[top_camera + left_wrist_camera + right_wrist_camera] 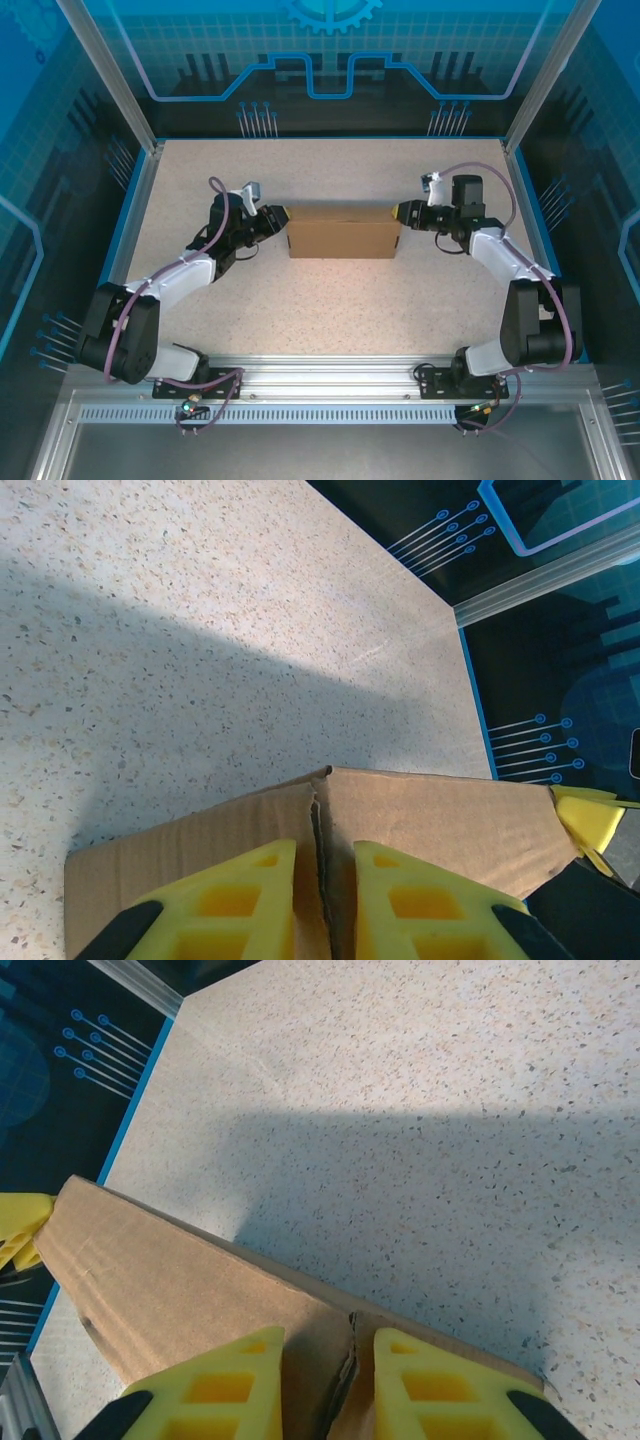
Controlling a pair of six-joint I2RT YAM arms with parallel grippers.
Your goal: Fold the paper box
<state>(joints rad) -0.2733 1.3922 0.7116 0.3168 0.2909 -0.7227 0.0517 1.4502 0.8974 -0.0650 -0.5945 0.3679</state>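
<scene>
The paper box (pixel 343 238) is plain brown cardboard, standing as a shallow closed rectangle in the middle of the table. My left gripper (pixel 281 221) is at its left end and my right gripper (pixel 398 213) at its right end. In the left wrist view the yellow fingers (pixel 250 890) sit close on either side of a corner seam of the box (pixel 440 820), shut on the cardboard edge. The right wrist view shows the same: the right gripper (pixel 330 1345) pinches a corner seam of the box (pixel 170 1280). The box's inside is hidden.
The speckled tabletop (pixel 330 310) lies bare in front of the box. A blue rim (pixel 522 190) and aluminium posts (pixel 110 75) bound the table. A metal rail (pixel 330 375) with the arm bases runs along the near edge.
</scene>
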